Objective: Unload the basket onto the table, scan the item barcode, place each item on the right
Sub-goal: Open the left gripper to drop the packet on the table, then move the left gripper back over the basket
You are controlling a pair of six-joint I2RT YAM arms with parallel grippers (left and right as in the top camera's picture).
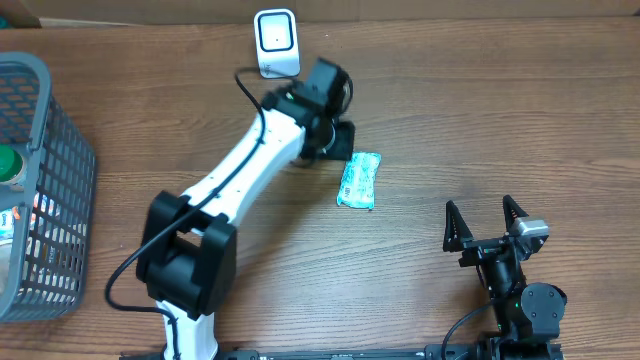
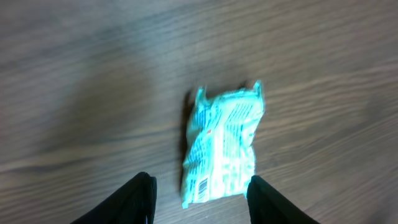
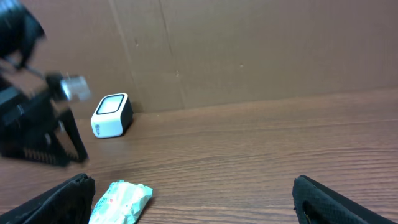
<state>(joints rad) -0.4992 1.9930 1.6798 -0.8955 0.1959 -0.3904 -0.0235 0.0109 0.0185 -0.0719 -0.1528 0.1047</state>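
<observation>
Left jaws stand apart, gripping nothing, just beside the packet (image 2: 221, 146) on the bench (image 1: 450, 120); right jaws wide open, empty.

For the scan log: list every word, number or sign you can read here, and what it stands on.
Packet: white print, a red mark and a barcode, all too blurred to read.
Scanner: no text visible.
Basket: labels on the things inside are too small to read.
</observation>
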